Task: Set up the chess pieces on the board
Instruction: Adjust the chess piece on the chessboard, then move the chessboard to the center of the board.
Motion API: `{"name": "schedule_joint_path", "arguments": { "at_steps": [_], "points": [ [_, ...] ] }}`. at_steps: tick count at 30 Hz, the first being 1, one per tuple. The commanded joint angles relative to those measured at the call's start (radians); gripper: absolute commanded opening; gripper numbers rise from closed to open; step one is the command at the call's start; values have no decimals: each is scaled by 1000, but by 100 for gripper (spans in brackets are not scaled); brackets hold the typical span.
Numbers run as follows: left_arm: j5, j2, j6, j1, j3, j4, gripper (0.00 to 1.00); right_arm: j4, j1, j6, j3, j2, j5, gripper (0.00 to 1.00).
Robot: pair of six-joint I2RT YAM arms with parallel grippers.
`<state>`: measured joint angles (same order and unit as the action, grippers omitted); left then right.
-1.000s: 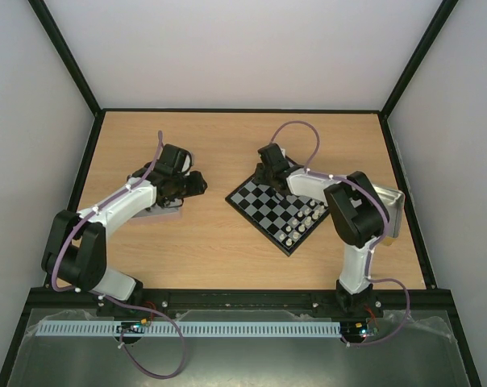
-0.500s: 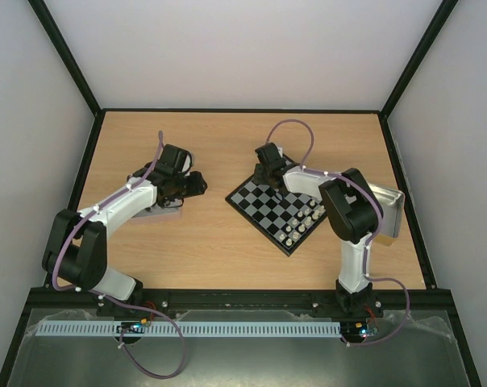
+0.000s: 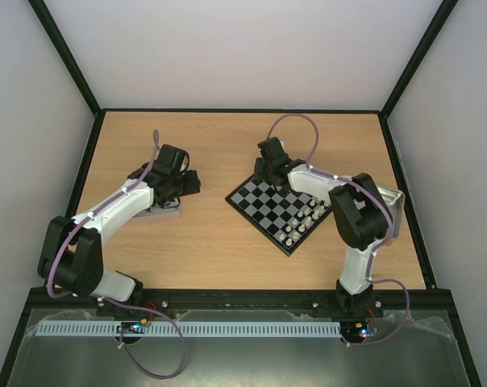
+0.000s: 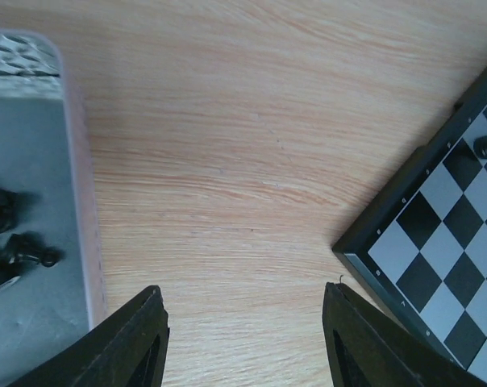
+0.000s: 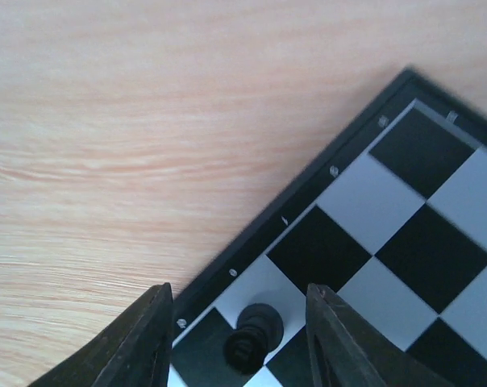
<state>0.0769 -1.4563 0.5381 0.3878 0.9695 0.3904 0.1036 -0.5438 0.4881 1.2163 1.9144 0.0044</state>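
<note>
Midway along the far-left edge of the board [image 5: 308, 189], the right gripper [image 5: 238, 322] has backed off slightly, jaws wide around a black piece [image 5: 254, 337] standing free on an edge square, so placement is judged done; the left gripper [image 4: 243, 339] hangs wide open beside the tray [image 4: 34, 201].

The wooden tabletop [image 3: 211, 242] fills mid-frame. On it, the board [image 3: 260, 200] lies angled, right of centre. A grey tray [image 4: 34, 161] sits at left and a shiny tray [image 3: 394, 211] at the right edge.
</note>
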Motion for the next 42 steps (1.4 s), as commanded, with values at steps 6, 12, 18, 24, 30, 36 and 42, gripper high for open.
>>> {"name": "schedule_joint_path", "arguments": {
  "at_steps": [6, 12, 18, 24, 30, 36, 42],
  "points": [
    [-12, 41, 2, -1, 29, 25, 55, 18, 36, 52, -20, -224, 113, 56],
    [-57, 78, 4, -3, 26, 47, 56, 39, 154, 85, -62, -246, 95, 63],
    [-64, 90, 8, -18, 18, 55, 57, 38, 290, 111, -70, -141, -17, 66],
    [-53, 90, 8, -21, 19, 57, 57, 39, 348, 110, -26, -17, -78, 66],
    [-53, 91, 1, -24, 18, 63, 57, 49, 363, 105, -17, 22, -111, 66],
    [-54, 93, 0, -30, 21, 62, 57, 68, 364, 100, -49, 25, -178, 63],
    [-68, 98, 0, -41, 29, 73, 58, 72, 364, 87, -91, 10, -265, 60]
  ]
}}
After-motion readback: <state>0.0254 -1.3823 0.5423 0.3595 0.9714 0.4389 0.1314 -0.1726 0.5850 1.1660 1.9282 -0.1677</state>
